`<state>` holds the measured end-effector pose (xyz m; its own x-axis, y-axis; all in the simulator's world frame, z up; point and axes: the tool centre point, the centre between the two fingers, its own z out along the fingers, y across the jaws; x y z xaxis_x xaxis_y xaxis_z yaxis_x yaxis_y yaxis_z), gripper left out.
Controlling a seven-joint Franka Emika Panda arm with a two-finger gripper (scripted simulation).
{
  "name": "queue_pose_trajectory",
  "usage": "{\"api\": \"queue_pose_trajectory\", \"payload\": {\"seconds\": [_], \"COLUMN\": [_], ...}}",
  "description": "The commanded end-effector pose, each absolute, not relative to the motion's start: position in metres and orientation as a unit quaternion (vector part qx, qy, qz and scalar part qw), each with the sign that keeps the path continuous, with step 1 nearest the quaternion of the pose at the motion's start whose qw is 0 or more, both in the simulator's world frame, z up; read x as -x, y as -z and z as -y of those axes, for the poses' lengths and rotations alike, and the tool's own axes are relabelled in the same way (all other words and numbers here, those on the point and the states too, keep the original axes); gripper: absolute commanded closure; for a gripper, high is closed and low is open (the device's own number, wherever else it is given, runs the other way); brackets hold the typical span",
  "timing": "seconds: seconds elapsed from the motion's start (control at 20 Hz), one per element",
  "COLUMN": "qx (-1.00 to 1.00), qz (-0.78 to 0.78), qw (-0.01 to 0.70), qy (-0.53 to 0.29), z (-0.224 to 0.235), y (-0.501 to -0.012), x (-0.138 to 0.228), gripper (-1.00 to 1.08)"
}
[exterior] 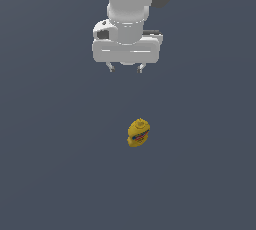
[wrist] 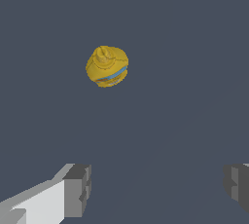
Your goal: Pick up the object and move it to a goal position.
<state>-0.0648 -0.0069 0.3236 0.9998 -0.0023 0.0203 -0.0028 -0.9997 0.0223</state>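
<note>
While the wrist view looks straight down, the nearest things in it are the two fingers (wrist: 78, 189) of the hand (wrist: 158, 186), blocky grey pads with sharp edges and a matte finish. One of them joins a white, smooth body part. They stand wide apart, with a broad bare gap between them, so the hand is spread and pinches nothing.

Beyond the fingers, well apart from them, sits the yellow squeeze bottle (wrist: 107, 66) on the desk (wrist: 185, 96). From this view it is seen from above its cap: a rounded, slightly lumpy yellow shape with a small ridged nozzle in the middle and a thin blue stripe curving along one side. The plastic looks dull, not glossy.

In the exterior view, the bottle (exterior: 138, 133) is nearest to the camera, a little toward the exterior view's right of the middle. It seems to stand upright with a slight tilt, and a label of red, blue and white shows on its side. The desk (exterior: 50, 174) is a flat, even, dark blue-grey surface without any texture.

Farther back, the hand (exterior: 126, 68) hangs above the desk, clearly apart from the bottle. Its white casing is smooth and rounded, like moulded plastic, and two short dark fingertips (exterior: 111, 67) point downward from a wide flat bar.
</note>
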Motion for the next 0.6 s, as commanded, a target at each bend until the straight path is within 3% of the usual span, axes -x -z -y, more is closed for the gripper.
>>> {"api": "queue_pose_trajectory", "payload": {"seconds": [0.0,0.55], "qx": [-1.0,-1.0], "qz": [0.001,-0.003], "qw": [0.011,-0.003], "qy": [-0.01,-0.021], "z": [0.007,-0.02], "y": [-0.324,-0.326], "x": [0.065,0.057], "gripper": [-0.92,-0.92]}}
